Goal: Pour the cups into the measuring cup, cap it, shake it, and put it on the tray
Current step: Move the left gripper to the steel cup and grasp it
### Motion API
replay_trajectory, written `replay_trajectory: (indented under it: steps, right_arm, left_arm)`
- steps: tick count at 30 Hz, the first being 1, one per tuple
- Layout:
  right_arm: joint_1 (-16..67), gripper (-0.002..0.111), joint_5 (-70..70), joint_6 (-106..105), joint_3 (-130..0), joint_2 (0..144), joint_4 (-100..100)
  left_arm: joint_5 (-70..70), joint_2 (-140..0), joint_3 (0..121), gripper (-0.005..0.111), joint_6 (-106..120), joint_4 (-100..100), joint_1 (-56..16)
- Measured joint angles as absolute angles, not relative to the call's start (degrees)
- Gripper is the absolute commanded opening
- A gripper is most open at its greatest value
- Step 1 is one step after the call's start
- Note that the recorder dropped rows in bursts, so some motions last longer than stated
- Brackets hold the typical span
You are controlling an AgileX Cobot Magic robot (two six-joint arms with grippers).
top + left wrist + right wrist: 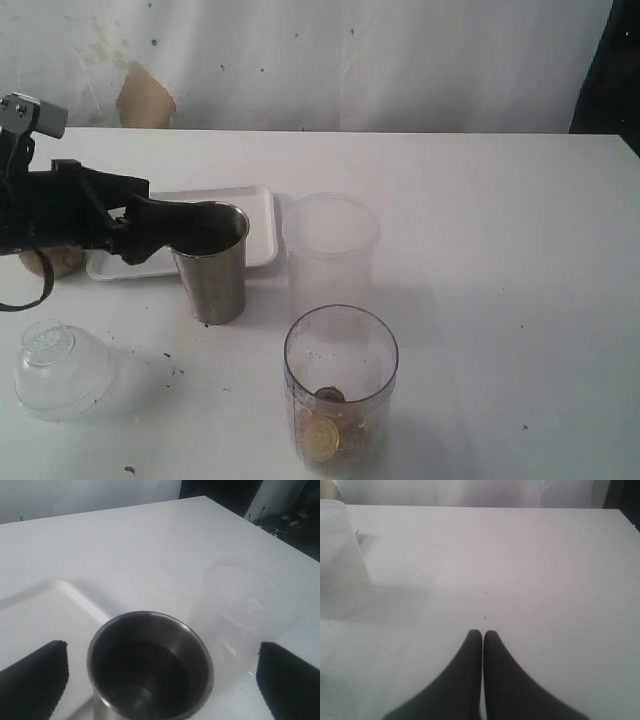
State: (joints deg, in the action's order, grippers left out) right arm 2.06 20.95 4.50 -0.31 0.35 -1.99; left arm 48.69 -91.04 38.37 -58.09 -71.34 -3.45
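Note:
The steel tumbler (212, 272) stands upright in front of the white tray (255, 205). My left gripper (196, 228) is open at its rim. In the left wrist view the tumbler (150, 665) sits between the two fingers (35, 680), clear of both, and its inside looks dark. The clear measuring cup (340, 385) stands nearest the camera with golden-brown pieces at its bottom. Its dome lid (58, 368) lies at the front left. The brown cup (55, 263) is mostly hidden behind the left arm. My right gripper (482, 633) is shut on nothing, over bare table.
A frosted tumbler (332, 250) stands just right of the steel tumbler, behind the measuring cup; it also shows as a frosted tumbler (245, 610) in the left wrist view. A milky translucent container (340, 555) shows at the edge of the right wrist view. The tray (40, 615) lies behind the steel tumbler.

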Motion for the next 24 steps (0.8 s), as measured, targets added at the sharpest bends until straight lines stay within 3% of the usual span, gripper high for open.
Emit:
replay_trajectory:
  steps: [9, 15, 24]
  right_arm:
    - [2.06, 0.001, 20.95, 4.5, -0.31, 0.35, -1.99]
    - [2.06, 0.001, 20.95, 4.5, -0.31, 0.35, -1.99]
    - [2.06, 0.001, 20.95, 4.5, -0.31, 0.35, -1.99]
  left_arm:
    - [53.06, -90.81, 29.28, 0.096, -39.31, -57.46, -5.49]
    - [53.24, -94.53, 28.41, 0.096, -27.36, -51.8, -11.11]
    - [57.12, -99.38, 28.52, 0.096, -19.74, -42.61, -11.4]
